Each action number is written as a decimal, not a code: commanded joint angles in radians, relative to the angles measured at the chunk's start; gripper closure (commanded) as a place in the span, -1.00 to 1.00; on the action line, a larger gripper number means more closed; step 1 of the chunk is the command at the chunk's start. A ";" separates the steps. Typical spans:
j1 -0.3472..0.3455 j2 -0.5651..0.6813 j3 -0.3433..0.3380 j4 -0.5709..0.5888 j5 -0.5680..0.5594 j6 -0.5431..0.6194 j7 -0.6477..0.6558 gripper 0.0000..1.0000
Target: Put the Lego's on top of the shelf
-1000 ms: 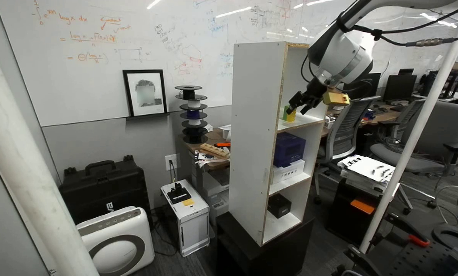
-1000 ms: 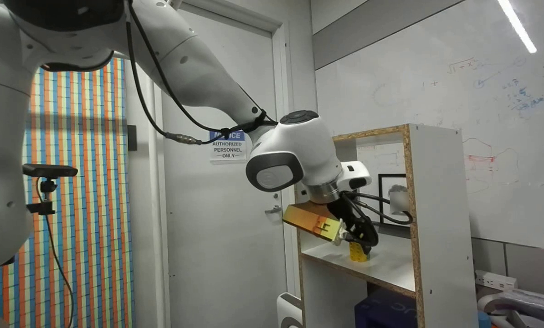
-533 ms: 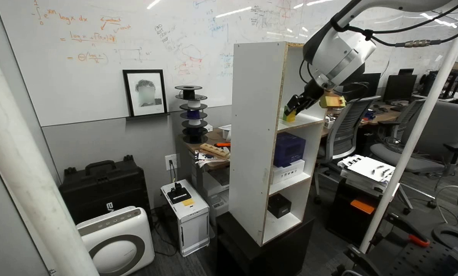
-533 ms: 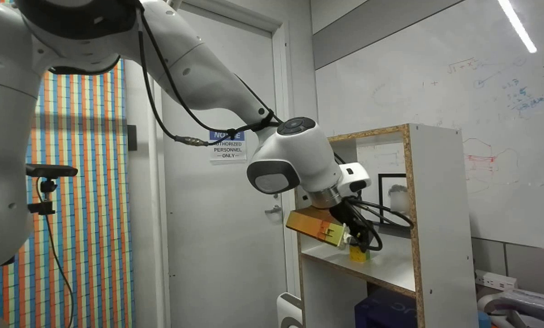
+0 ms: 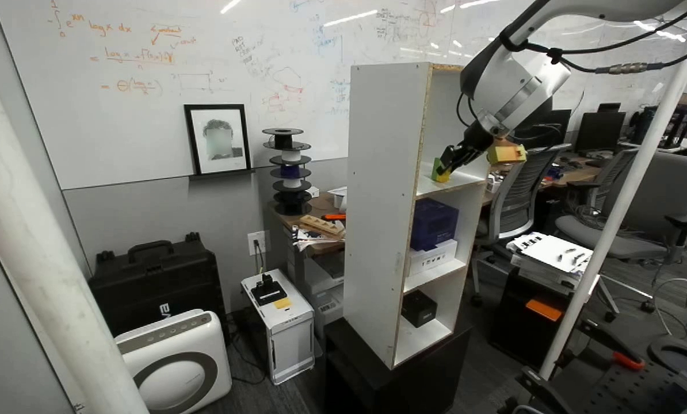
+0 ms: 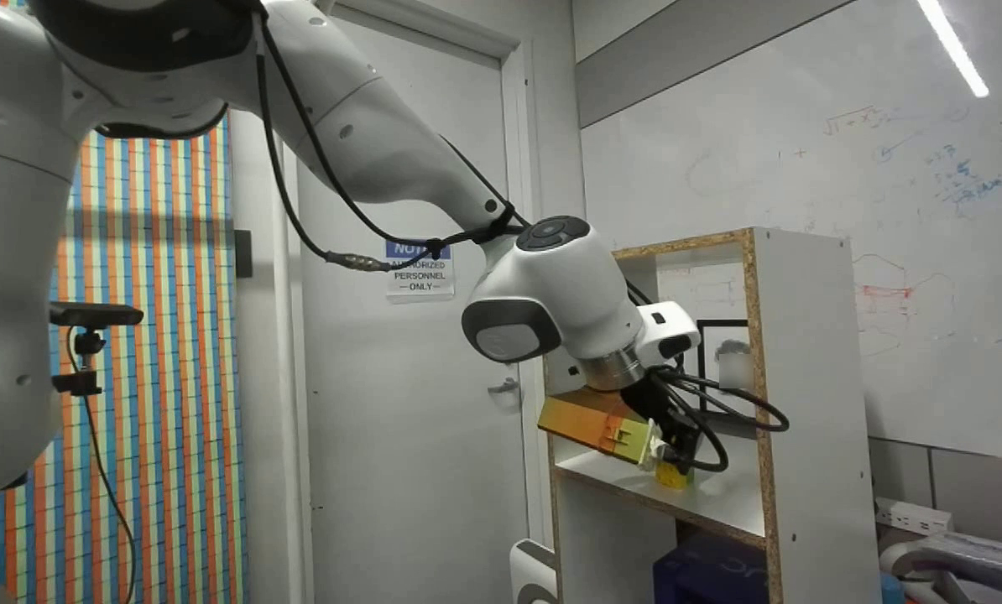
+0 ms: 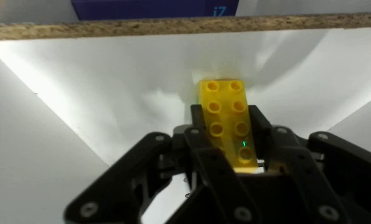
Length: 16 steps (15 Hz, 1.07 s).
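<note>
Lego's (image 7: pixel 226 119) show yellow, green on one side. Gripper (image 7: pixel 226 121) is black. Shelf (image 5: pixel 385 201) is white, edges (image 7: pixel 185 26) speckled brown. Box (image 5: pixel 435 223) is dark blue. Panel (image 6: pixel 174 344) carries vertical stripes: orange, blue, pale yellow-green.

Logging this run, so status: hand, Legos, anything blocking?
Hand shut on Legos. Legos in upper compartment of shelf, not atop. Top board overhead, may block straight lifting.
</note>
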<state>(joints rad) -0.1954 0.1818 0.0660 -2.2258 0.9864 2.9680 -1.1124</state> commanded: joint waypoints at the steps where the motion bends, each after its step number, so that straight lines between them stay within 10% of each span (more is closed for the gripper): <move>1: 0.007 -0.148 -0.056 -0.145 -0.134 -0.040 0.082 0.68; 9: -0.025 -0.526 -0.183 -0.328 -0.527 -0.328 0.346 0.68; 12: -0.185 -0.632 -0.097 -0.258 -0.777 -0.564 0.548 0.67; 16: -0.087 -0.672 -0.208 -0.055 -0.978 -0.897 0.738 0.67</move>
<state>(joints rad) -0.3290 -0.4722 -0.1022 -2.4254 0.0895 2.2661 -0.4782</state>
